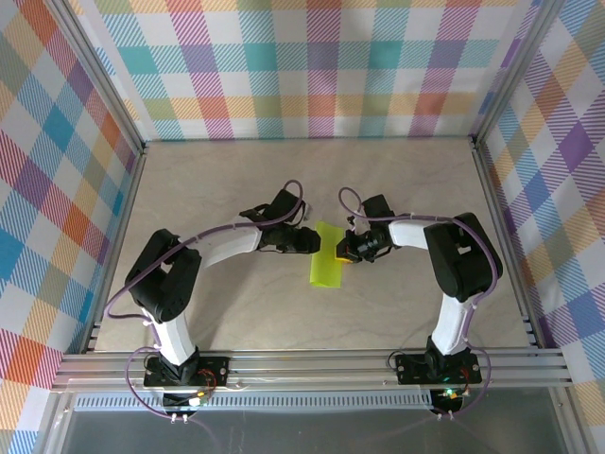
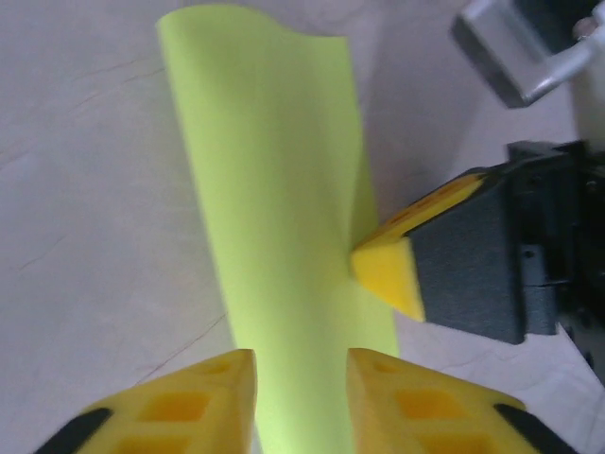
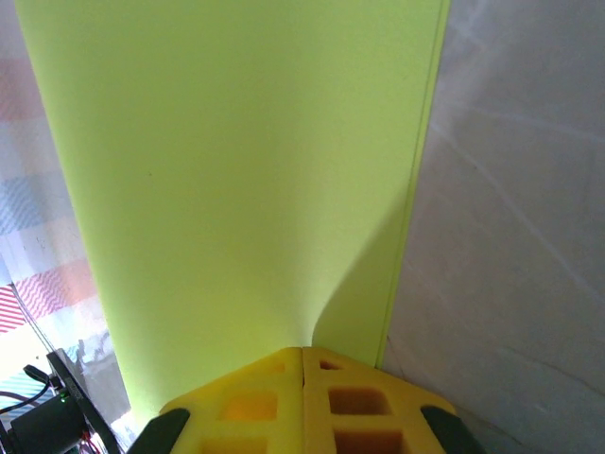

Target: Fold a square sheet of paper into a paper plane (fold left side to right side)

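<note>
Here, right tool (image 3: 302,355) pinches the one sheet (image 3: 236,170).

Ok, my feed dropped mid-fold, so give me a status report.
Left gripper open over the paper. Right gripper shut on the paper's edge. Paper doubled into a narrow strip. No obstruction seen.

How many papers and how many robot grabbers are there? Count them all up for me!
sheet of paper: 1
grippers: 2, the left gripper and the right gripper
Total: 3
</note>
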Motion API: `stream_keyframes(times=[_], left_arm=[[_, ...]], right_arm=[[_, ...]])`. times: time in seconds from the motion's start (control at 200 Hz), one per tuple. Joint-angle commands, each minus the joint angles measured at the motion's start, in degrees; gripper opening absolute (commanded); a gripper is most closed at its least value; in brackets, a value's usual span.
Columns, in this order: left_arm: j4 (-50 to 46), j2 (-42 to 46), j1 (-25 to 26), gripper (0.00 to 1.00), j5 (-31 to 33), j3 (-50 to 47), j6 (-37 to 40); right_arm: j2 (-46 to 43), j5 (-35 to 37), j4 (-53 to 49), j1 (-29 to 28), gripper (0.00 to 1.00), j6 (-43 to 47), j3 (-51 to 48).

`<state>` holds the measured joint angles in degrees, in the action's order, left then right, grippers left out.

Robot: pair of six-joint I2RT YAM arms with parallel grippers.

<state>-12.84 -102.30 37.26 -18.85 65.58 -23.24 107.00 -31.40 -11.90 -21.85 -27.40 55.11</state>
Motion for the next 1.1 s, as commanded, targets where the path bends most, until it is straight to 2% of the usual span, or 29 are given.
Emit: stream_keyframes(times=[0.0, 0.085, 0.165, 0.275, 0.56, 0.835, 1.095], left_arm=[[7.8, -1.7, -0.3, 0.2, -8.2, -1.4, -1.2], [9.0, -3.7, -0.3, 0.12, -8.9, -1.3, -1.3], [8.1, -5.3, -0.3, 0.09, -7.6, -0.7, -0.9], [5.9, -7.3, -0.6, 0.09, -4.6, -0.1, -0.3], [6.2, -9.2, -2.3, 0.05, -2.8, -2.9, -0.6], [8.9, -8.3, -4.2, 0.04, -3.5, -7.8, -0.8], [9.7, -3.9, -6.2, 0.01, -4.8, -11.1, 0.1]], right_arm=[[3.7, 7.5, -5.1, -0.3, 0.0, 1.5, -1.1], [3.8, 7.6, -5.4, -0.3, 0.0, 1.6, -1.1], [3.7, 7.9, -5.6, -0.3, 0.0, 1.8, -0.9], [3.8, 8.6, -6.4, -0.4, 0.0, 2.2, -0.5], [4.2, 11.2, -8.9, -0.4, 0.0, 3.3, 0.3], [4.4, 12.5, -10.2, -0.4, 0.0, 4.3, 0.7], [4.2, 12.4, -10.6, -0.4, 0.0, 4.6, 1.1]])
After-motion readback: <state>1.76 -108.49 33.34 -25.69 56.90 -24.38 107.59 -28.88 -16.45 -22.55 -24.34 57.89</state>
